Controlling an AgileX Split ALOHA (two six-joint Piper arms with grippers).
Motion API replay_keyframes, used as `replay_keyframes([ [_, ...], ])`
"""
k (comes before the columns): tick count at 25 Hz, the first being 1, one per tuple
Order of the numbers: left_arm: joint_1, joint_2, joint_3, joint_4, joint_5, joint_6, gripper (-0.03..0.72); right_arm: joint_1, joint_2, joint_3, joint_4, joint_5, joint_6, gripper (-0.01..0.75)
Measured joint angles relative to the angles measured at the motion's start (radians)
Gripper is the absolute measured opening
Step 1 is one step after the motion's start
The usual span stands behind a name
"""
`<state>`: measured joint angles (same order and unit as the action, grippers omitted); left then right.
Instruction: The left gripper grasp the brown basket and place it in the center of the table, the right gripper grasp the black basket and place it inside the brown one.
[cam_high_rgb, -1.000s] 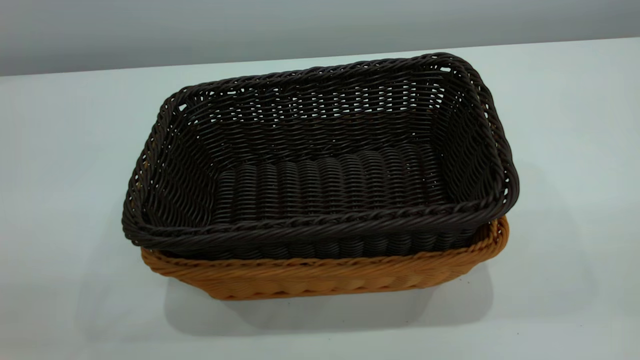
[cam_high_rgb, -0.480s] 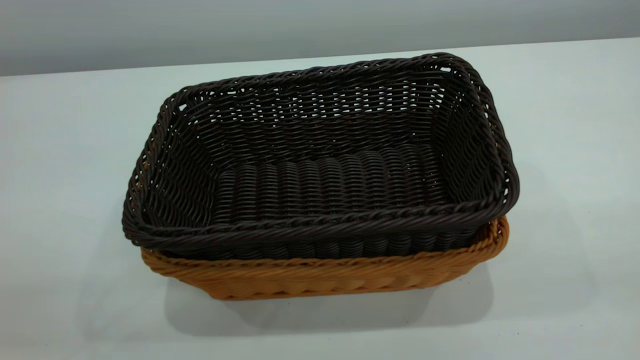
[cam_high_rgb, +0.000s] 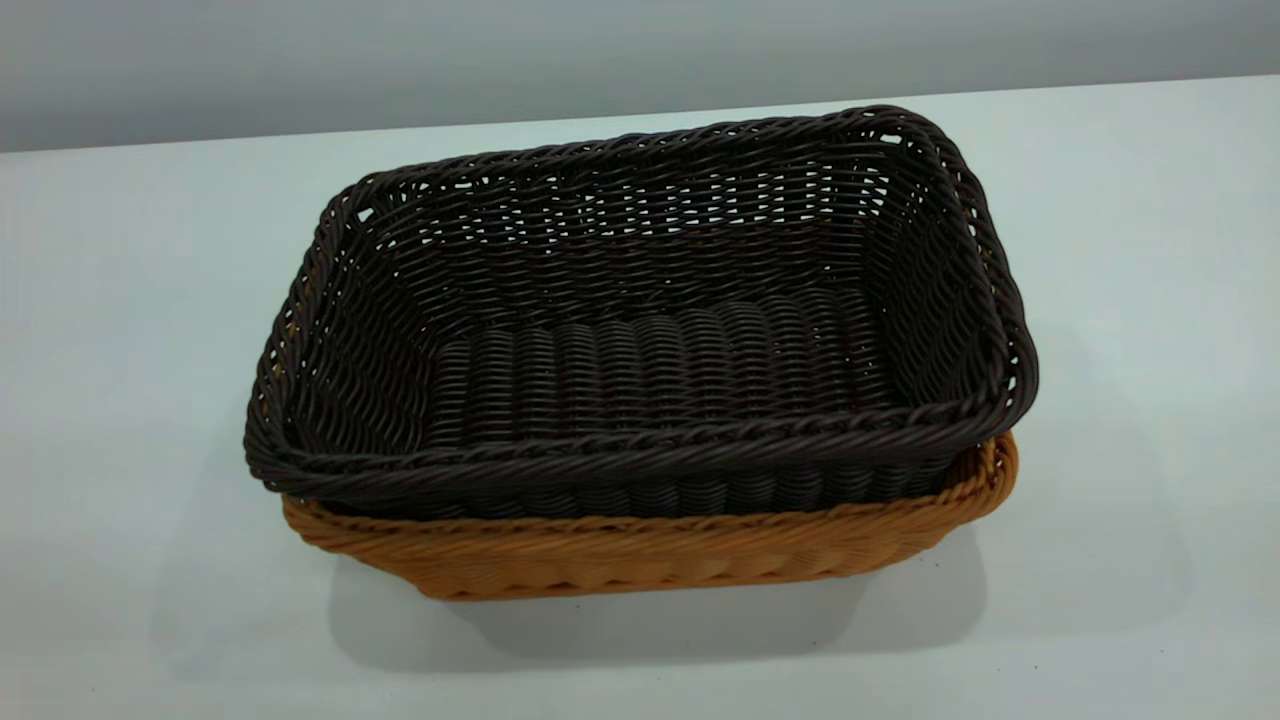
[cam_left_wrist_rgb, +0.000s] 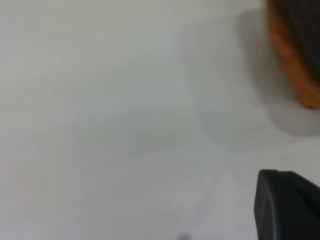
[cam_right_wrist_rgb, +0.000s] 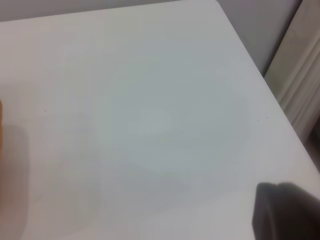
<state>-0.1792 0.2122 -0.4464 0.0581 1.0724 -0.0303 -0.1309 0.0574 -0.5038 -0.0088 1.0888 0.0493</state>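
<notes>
Two baskets sat nested on the table, exactly as they had a second before: nothing in the exterior view had shifted. The black basket lay inside the brown basket, its braided rim riding above the brown rim, the long sides slightly askew to the table's far edge. No arm showed in that view.

The left gripper appeared only as one dark finger at the edge of its wrist view, hovering over bare table; whether it was wide or narrow cannot be told. The brown basket's side stood clear of that finger, across a stretch of white surface, with the dark weave just showing beside it.

The right gripper likewise showed a single dark finger above the table near its corner, its spread not discernible. A sliver of orange, perhaps the brown basket, touched the far edge of that view, well apart from the finger.
</notes>
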Motion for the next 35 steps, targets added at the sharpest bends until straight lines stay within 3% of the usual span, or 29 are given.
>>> replay_keyframes([
  [3, 0.117, 0.0, 0.0, 0.0, 0.0, 0.0, -0.001, 0.0, 0.0, 0.0, 0.0, 0.0, 0.0, 0.0],
  [7, 0.188, -0.013, 0.0, 0.001, 0.0, 0.0, -0.001, 0.0, 0.0, 0.0, 0.0, 0.0, 0.0, 0.0],
  [18, 0.187, -0.213, -0.001, 0.0, 0.003, 0.0, -0.001, 0.001, -0.058, -0.003, 0.0, 0.005, 0.0, 0.0],
  [35, 0.187, -0.212, -0.001, 0.002, 0.0, 0.0, -0.001, 0.001, -0.057, -0.003, 0.0, 0.005, -0.002, 0.0],
])
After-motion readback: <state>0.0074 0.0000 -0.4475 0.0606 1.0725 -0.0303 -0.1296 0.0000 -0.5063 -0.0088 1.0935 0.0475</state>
